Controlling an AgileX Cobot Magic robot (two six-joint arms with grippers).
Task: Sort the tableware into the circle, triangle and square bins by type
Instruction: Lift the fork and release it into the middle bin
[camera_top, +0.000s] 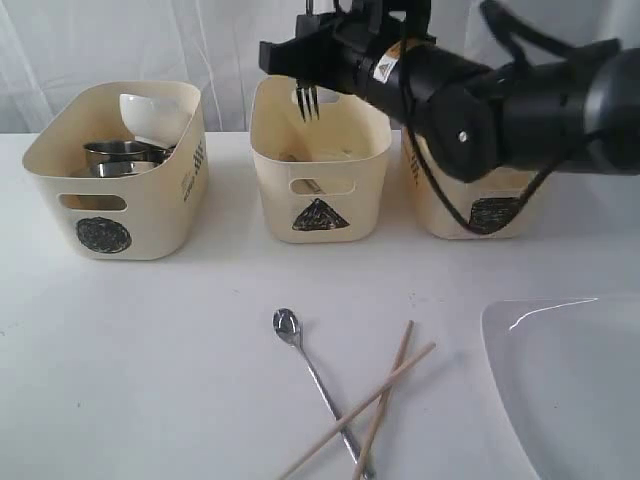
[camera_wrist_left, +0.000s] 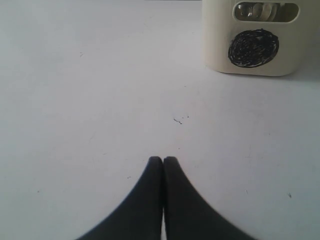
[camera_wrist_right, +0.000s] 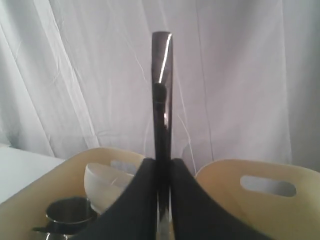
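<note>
Fork (camera_top: 307, 100) is hanging tines-down at 12 o'clock, over the mouth of the triangle bin (camera_top: 270, 200). Right gripper (camera_top: 300, 68) is pinching its handle, jaws nearly closed around it. Left gripper (camera_wrist_left: 163, 160) is hovering over bare table (camera_wrist_left: 75, 100), jaws pressed together, holding nothing. 3 bins are sitting along the back: circle bin (camera_top: 150, 215) at 10 o'clock, triangle at 12, square bin (camera_top: 440, 210) at 2, partly hidden by the right arm. Circle bin is holding 1 small white bowl (camera_top: 150, 115) and steel vessels (camera_top: 125, 152); 2 rims are showing, can't tell mug from bowl. Triangle bin contents are unclear. On the table 1 spoon (camera_top: 318, 385) is lying at 6 o'clock with 2 chopsticks (camera_top: 375, 397) crossing each other over its handle. 1 white square plate (camera_top: 570, 390) is lying at 4 o'clock, running out of frame.
</note>
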